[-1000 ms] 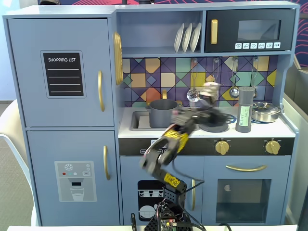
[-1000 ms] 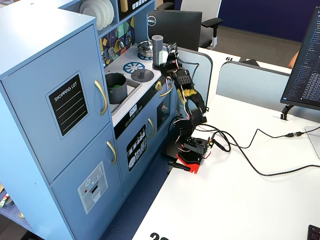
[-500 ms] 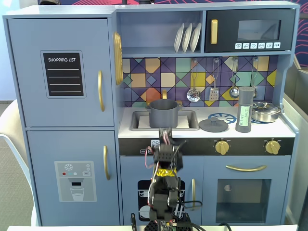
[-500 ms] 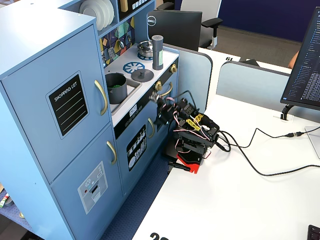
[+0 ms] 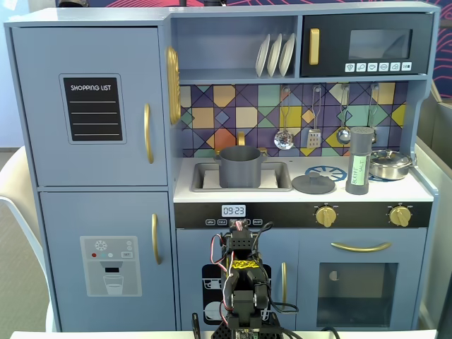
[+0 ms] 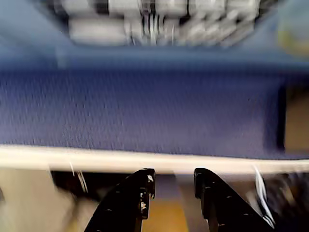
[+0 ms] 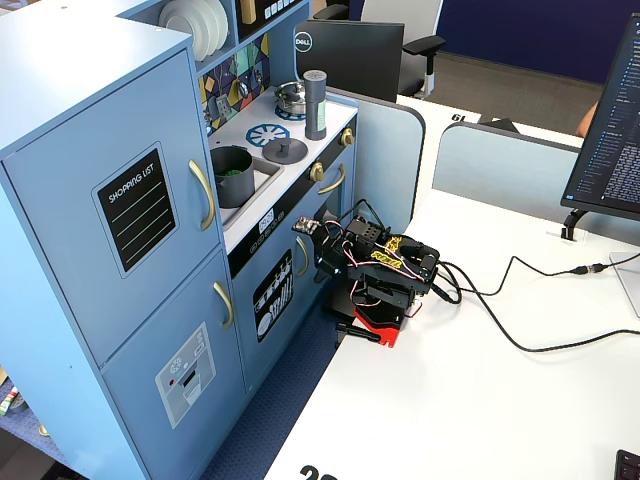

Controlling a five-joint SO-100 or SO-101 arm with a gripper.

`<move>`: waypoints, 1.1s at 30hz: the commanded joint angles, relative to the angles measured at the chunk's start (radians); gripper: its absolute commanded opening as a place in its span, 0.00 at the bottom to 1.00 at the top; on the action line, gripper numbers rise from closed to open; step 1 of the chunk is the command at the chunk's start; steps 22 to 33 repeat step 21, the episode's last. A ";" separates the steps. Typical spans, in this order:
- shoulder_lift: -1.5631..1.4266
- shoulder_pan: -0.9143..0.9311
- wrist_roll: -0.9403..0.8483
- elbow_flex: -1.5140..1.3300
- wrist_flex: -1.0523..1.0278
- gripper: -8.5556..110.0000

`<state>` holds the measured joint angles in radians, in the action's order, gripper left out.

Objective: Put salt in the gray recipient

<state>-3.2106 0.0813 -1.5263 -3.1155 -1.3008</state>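
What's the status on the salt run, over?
Tool open, empty, arm folded low. Salt upright on the stovetop, untouched. Gray pot in the sink; flat lid between them.

Salt shaker (image 5: pixel 359 161): tall slim gray cylinder, darker gray cap, pale green handwritten label (text too small to read). Stands upright on the toy kitchen counter (image 5: pixel 417 189), toward its right end in a fixed view, near the front edge.

Gray pot (image 5: pixel 240 166): matte dark gray cylinder, small side handles, upright, no lid, in the sink recess, well apart from the shaker (image 7: pixel 315 91); green contents show inside the pot (image 7: pixel 232 175).
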 commanded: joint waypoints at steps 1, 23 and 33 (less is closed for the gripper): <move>-0.009 -0.015 -0.018 -0.002 -0.028 0.09; -0.009 -0.026 -0.014 -0.002 -0.028 0.12; -0.009 -0.026 -0.014 -0.002 -0.028 0.12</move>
